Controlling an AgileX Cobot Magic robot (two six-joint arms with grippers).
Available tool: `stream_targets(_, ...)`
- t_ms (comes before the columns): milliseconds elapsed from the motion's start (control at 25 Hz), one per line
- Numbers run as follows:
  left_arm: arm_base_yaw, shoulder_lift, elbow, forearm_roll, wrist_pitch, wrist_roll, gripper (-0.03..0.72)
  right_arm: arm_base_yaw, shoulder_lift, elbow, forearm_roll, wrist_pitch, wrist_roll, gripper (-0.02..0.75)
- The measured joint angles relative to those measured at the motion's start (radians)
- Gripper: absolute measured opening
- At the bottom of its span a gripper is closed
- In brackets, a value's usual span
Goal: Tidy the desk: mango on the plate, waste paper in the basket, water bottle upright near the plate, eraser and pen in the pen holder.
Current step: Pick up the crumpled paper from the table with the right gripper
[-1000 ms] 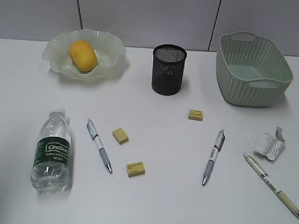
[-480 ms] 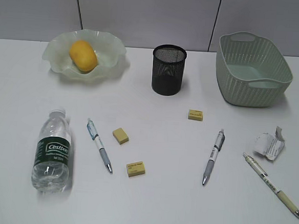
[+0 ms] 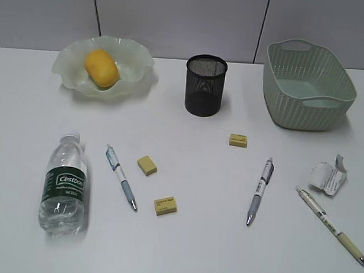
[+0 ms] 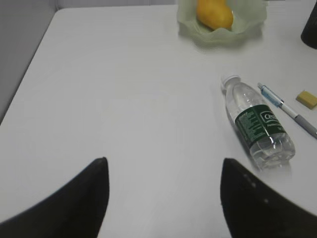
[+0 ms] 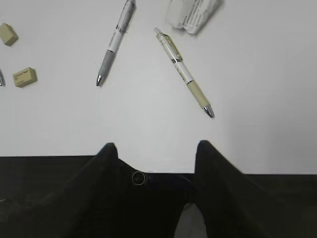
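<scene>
The mango (image 3: pixel 101 68) lies in the ruffled green plate (image 3: pixel 134 61) at the back left; both show in the left wrist view (image 4: pixel 214 13). The water bottle (image 3: pixel 64 184) lies on its side at the front left, also in the left wrist view (image 4: pixel 257 124). The black pen holder (image 3: pixel 205 85) and the basket (image 3: pixel 307 86) stand at the back. Three yellow erasers (image 3: pixel 147 165) (image 3: pixel 166 205) (image 3: pixel 238 140) and three pens (image 3: pixel 122 178) (image 3: pixel 260 191) (image 3: pixel 332 226) lie on the desk (image 3: pixel 193 250). The waste paper (image 3: pixel 328 177) lies at the right. My left gripper (image 4: pixel 163 171) is open above bare desk. My right gripper (image 5: pixel 156 148) is open at the desk's front edge.
Neither arm shows in the exterior view. The desk's left edge (image 4: pixel 29 69) runs beside my left gripper. The dark front edge of the desk (image 5: pixel 49 163) lies under my right gripper. A grey panelled wall stands behind the desk.
</scene>
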Motion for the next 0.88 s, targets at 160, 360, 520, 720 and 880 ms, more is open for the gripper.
stream_targets(160, 0.000, -0.003, 0.010, 0.002, -0.030, 0.000, 0.525, 0.000, 0.185, -0.093, 0.001, -0.002, 0.001, 0.403)
stream_targets(360, 0.000, -0.003, 0.036, 0.001, -0.068, 0.003, 0.504, 0.000, 0.375, -0.197, -0.007, -0.002, 0.003, 0.407)
stream_targets(520, 0.000, -0.003, 0.036, 0.002, -0.069, 0.003, 0.496, 0.000, 0.543, -0.245, -0.055, -0.063, 0.006, 0.406)
stream_targets(720, 0.000, -0.003, 0.036, 0.002, -0.071, 0.003, 0.486, 0.000, 0.729, -0.248, -0.146, -0.193, 0.007, 0.406)
stream_targets(880, 0.000, -0.004, 0.037, 0.002, -0.073, 0.003, 0.486, 0.000, 0.851, -0.250, -0.161, -0.334, -0.009, 0.408)
